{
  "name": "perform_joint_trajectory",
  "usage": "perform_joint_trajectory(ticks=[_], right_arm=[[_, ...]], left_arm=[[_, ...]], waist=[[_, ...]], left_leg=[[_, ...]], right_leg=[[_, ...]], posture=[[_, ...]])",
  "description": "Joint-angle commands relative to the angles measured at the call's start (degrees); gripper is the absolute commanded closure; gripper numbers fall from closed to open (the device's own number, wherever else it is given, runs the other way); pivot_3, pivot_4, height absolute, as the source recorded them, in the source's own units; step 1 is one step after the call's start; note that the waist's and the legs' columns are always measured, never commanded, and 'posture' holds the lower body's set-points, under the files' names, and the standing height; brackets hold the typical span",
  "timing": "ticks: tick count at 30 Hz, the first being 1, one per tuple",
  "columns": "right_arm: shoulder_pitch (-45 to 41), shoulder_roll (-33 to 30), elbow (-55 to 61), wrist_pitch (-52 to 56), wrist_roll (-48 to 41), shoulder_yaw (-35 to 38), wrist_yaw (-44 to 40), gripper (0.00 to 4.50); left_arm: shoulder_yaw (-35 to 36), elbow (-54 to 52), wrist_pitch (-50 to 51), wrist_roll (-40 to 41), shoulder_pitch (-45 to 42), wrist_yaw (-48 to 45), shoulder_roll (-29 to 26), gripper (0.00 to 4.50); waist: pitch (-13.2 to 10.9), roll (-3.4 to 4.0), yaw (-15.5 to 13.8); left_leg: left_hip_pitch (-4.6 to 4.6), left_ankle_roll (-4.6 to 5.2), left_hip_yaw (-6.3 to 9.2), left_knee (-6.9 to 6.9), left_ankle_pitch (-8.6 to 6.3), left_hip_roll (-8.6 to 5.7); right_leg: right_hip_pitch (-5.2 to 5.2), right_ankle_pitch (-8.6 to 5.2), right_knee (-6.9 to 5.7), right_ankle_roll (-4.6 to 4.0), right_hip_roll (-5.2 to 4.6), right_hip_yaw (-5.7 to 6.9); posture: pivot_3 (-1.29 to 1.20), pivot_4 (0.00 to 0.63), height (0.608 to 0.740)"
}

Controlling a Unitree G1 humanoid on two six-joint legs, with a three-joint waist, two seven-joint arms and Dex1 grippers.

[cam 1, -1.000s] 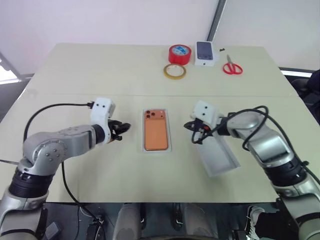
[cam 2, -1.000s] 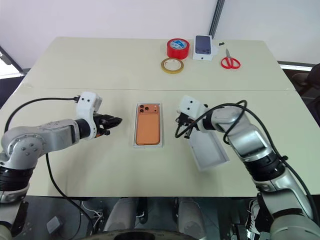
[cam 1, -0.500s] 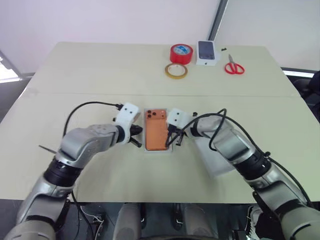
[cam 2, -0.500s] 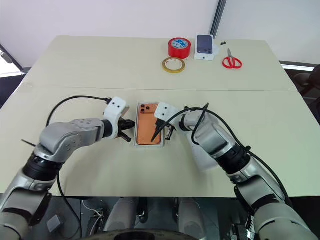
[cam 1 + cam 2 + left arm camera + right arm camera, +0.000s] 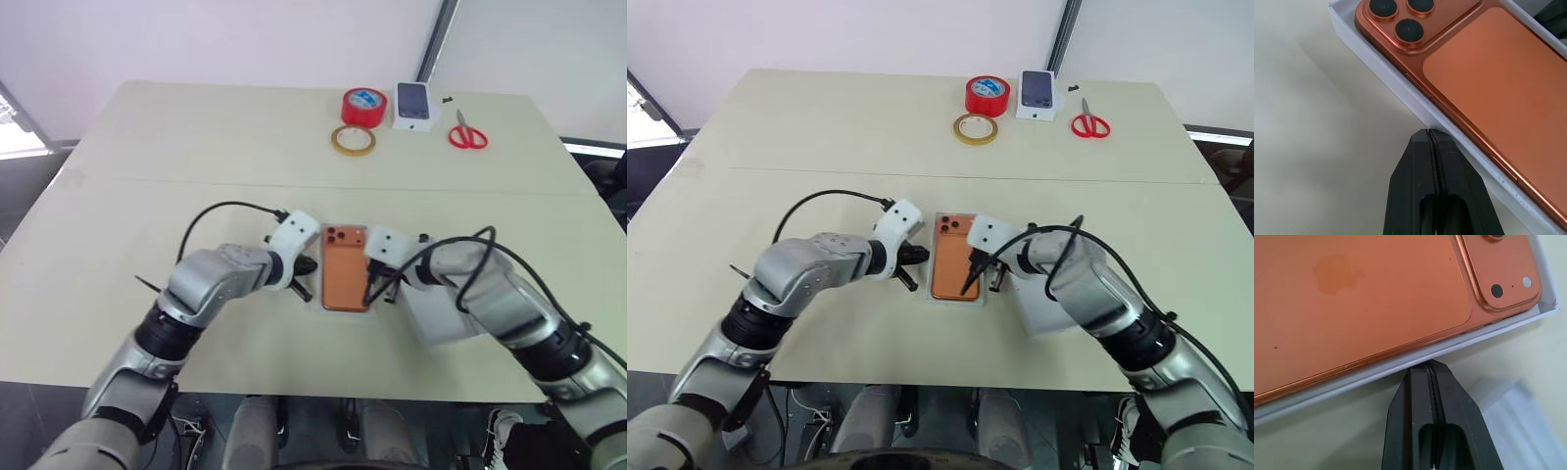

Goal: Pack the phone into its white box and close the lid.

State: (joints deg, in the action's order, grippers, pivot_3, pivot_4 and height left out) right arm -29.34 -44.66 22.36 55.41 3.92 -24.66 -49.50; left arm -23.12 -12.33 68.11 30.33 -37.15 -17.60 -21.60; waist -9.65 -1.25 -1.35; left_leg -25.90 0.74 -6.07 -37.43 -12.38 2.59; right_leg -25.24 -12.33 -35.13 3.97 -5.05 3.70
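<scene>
The phone is lying camera-side up inside the white box, which is sitting near the middle of the bench. So the packing step is looking done; the lid step is what's in hand.

Left claw is pinched fully shut, holding nothing, tips sitting right at the left wall of the white box, touching or just off it, hard to say. Right claw is likewise shut and empty, tips at the right wall of the box. Both arms are flanking the tray from either side, looking like they are nudging or squaring it rather than gripping it.

The lid is lying on the bench just right of the box, under the right forearm, partly hidden, open side seeming to face up.

Far edge of the bench: red tape roll, yellowish tape ring, small white box with phone picture, red scissors, all well apart from the work area.

Next move, as a judgement: one claw needs opening and reaching to the lid, taking a wall, flipping it open side down, then lining it over the tray and pressing down evenly. Risk: the shut tips shoving the light tray out of line before the lid is coming over.
</scene>
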Motion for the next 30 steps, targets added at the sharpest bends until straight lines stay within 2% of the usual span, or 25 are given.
perform_joint_trajectory(ticks=[1,5,14,25,30], right_arm=[[1.68,-2.29,5.06,0.97,-2.07,3.06,-1.09,4.50],[5.16,-5.99,5.94,0.69,-2.52,5.37,-1.43,4.50],[9.14,-9.27,5.13,0.33,-2.71,8.72,-1.26,4.50],[9.96,-10.94,4.43,-0.69,-2.69,10.63,-0.96,4.50],[9.81,-14.98,4.90,-2.55,-5.73,15.96,-4.29,4.50]], left_arm=[[-5.11,0.09,0.39,0.88,-2.27,-4.80,5.39,4.47],[-6.39,4.12,-0.60,-0.94,-4.01,-6.83,10.30,4.47],[-6.47,10.79,-3.46,-5.88,-5.45,-10.72,15.34,4.47],[-4.27,13.90,-4.80,-9.62,-6.37,-13.33,16.51,4.47],[-2.00,9.87,-2.94,-9.22,-4.98,-14.21,13.85,4.47]], waist=[[0.00,0.01,-0.35],[0.01,0.01,-1.18],[0.01,0.02,-1.07],[0.01,0.02,-1.00],[-0.02,0.07,-0.81]], left_leg=[[0.01,0.00,0.00,0.00,0.00,0.00],[0.00,0.04,0.05,-0.05,-0.02,-0.03],[-0.01,0.29,0.10,-0.35,-0.19,-0.06],[-0.05,0.48,0.08,-0.54,-0.32,-0.16],[-0.13,0.49,0.07,-0.54,-0.32,-0.17]], right_leg=[[0.00,0.00,0.00,0.00,0.00,0.00],[0.04,-0.02,0.02,0.03,-0.01,0.02],[0.21,-0.07,0.03,0.10,-0.06,0.04],[0.28,-0.10,0.04,0.15,-0.22,0.05],[0.22,-0.10,0.03,0.16,-0.21,0.05]], posture=[[0.00,0.150,0.740],[0.00,0.150,0.740],[0.00,0.150,0.740],[0.00,0.150,0.740],[0.00,0.150,0.740]])
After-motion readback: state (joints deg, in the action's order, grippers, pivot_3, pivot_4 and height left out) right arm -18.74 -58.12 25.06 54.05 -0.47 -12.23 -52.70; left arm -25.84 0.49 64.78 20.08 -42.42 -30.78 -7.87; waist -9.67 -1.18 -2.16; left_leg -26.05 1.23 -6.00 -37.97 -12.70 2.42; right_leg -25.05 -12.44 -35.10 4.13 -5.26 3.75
